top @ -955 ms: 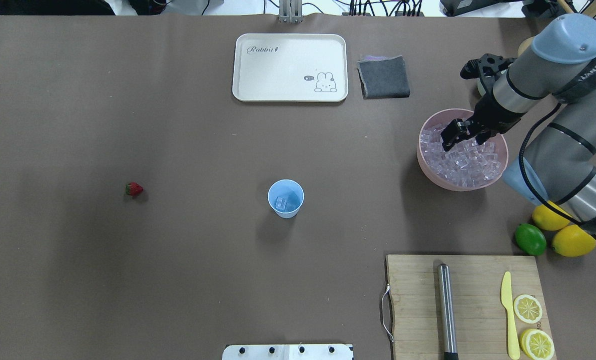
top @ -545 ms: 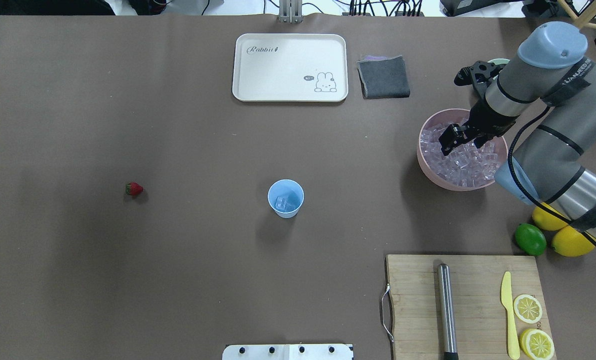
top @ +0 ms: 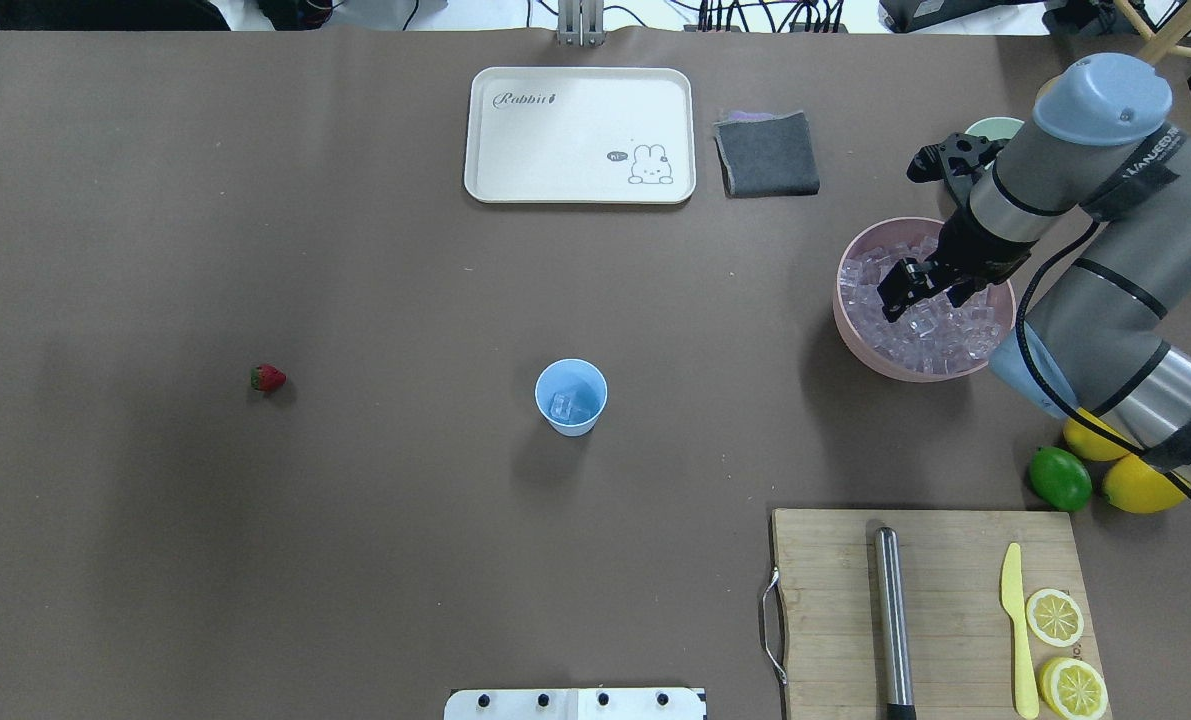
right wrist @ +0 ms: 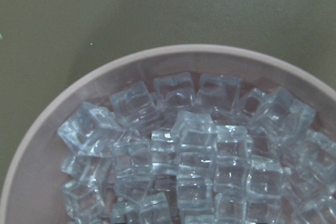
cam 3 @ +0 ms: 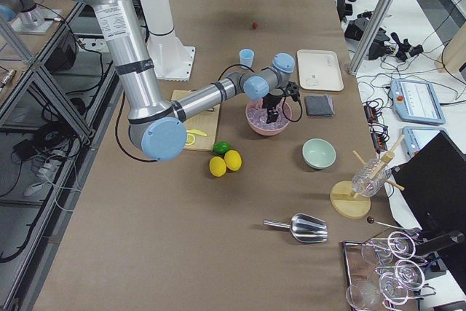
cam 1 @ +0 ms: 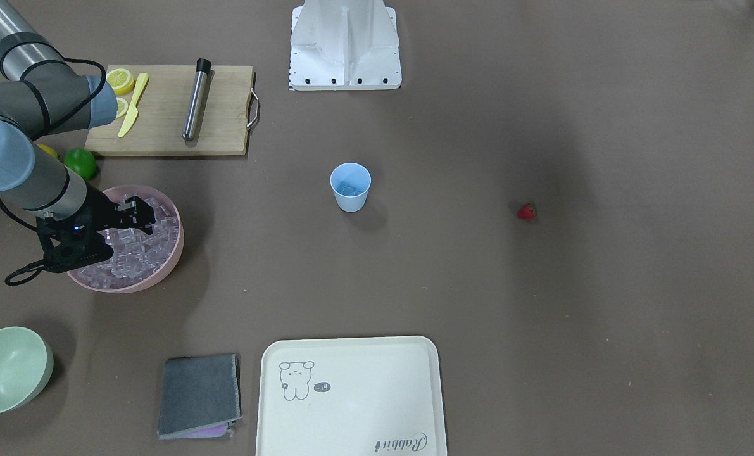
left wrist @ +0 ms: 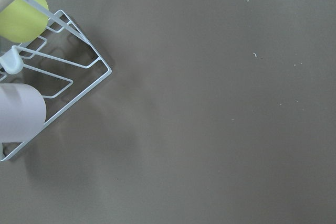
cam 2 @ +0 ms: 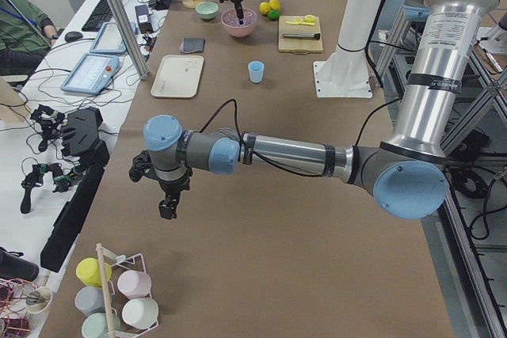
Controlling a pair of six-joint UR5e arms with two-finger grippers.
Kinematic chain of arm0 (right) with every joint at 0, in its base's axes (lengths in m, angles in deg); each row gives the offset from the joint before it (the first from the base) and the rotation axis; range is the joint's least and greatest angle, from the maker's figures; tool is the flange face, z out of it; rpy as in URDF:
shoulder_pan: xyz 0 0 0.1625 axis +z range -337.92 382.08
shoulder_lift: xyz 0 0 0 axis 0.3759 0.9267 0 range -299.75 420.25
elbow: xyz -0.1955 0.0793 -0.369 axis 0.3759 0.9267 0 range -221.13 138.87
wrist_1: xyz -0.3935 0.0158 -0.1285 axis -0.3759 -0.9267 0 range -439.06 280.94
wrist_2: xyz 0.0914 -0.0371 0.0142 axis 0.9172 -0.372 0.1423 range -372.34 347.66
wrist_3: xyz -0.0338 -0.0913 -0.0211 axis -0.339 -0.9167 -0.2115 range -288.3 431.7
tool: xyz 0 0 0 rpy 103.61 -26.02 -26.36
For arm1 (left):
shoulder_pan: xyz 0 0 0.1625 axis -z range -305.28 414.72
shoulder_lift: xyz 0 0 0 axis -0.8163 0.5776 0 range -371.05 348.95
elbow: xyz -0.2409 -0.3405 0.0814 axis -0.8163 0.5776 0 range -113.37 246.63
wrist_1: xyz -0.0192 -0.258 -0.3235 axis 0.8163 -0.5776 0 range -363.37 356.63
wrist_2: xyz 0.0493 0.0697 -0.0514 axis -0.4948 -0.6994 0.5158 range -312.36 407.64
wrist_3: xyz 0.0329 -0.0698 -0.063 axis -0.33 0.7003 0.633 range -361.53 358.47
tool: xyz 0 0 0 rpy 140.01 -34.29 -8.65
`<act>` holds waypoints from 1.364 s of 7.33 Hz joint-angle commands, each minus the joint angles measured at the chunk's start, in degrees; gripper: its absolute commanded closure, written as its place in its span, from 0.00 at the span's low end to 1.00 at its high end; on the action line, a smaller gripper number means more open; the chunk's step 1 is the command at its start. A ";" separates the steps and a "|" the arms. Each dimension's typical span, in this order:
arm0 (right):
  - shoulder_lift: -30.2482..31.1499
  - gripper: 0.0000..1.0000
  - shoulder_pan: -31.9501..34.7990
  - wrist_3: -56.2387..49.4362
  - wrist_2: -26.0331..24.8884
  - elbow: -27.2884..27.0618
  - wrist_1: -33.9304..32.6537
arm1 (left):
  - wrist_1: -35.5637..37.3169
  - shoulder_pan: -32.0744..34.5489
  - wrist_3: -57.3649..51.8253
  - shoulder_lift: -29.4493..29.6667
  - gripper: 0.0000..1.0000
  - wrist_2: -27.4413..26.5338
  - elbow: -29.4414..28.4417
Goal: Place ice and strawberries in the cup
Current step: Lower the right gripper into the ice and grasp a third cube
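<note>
The light-blue cup point(top: 571, 397) stands mid-table with a few ice cubes point(top: 566, 407) inside. More ice point(top: 930, 330) fills the pink bowl point(top: 850, 335) at the right. My right gripper point(top: 903, 290) points down just over this ice, near the bowl's left side, and looks open with nothing in it. The right wrist view is filled with ice cubes point(right wrist: 194, 145); no fingers show there. The red strawberry point(top: 267, 377) lies alone far to the left. My left gripper point(cam 2: 168, 210) hangs over bare table at the far left end; I cannot tell whether it is open or shut.
A cream tray point(top: 580, 135) and a grey cloth point(top: 766, 153) lie at the back. A cutting board point(top: 940, 560) holds a metal rod, yellow knife and lemon slices. Lime point(top: 1060, 478) and lemons point(top: 1145, 482) sit by the right arm. A wire cup rack point(left wrist: 52, 77) is under my left wrist.
My right wrist has swung a little and the gripper has shifted slightly down and left over the ice bowl. Cup and strawberry have not moved.
</note>
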 commanded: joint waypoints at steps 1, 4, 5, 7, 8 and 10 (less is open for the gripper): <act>-0.19 0.22 -1.10 0.16 0.03 -0.06 -0.46 | 0.00 0.03 0.02 0.01 0.02 -0.02 0.00; 0.16 0.25 -1.11 -0.11 0.20 -0.06 -0.46 | 0.09 0.12 0.02 0.18 0.02 -0.02 0.09; 0.25 0.25 -1.02 -0.11 0.12 -0.06 -0.46 | 0.09 0.12 0.02 0.09 0.02 0.15 0.18; 0.43 0.30 -1.54 -0.20 -0.15 0.47 -0.46 | 0.09 0.03 0.02 0.18 0.02 0.07 0.18; 0.34 0.32 -1.72 -0.20 -0.32 0.65 -0.46 | 0.09 0.03 0.02 0.36 0.02 0.07 0.18; 0.17 0.53 -1.46 -0.28 -0.32 0.82 -1.33 | 0.09 -0.06 0.20 0.80 0.02 0.07 0.00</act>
